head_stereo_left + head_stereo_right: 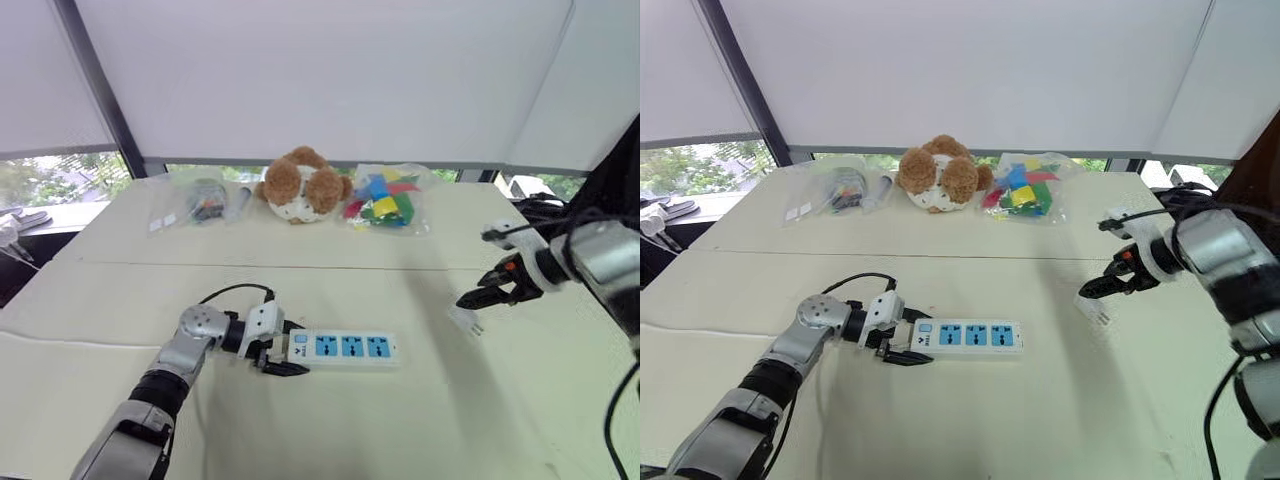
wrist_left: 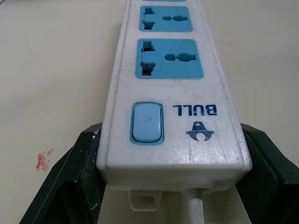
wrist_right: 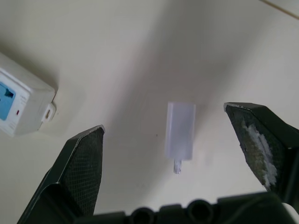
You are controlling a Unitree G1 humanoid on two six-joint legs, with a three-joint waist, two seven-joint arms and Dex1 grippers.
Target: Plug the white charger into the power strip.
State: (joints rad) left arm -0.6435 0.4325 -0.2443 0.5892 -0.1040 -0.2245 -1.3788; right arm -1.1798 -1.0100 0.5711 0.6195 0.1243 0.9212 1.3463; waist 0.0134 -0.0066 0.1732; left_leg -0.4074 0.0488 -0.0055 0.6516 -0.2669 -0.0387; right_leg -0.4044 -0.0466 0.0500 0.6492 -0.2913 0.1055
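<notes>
The power strip (image 1: 345, 348) is a long white plastic bar with three blue sockets and one blue switch, lying flat on the matte cream table (image 1: 400, 430). The left gripper (image 1: 290, 348) clamps its cord end between two black fingers. The one charger (image 3: 180, 132), a small smooth white block with a pin at one end, lies on the table right of the strip, well apart. The right gripper (image 1: 470, 297) hovers spread above it, not touching. At the back sit one fuzzy brown plush (image 1: 300, 185) and two clear bags (image 1: 388, 197).
</notes>
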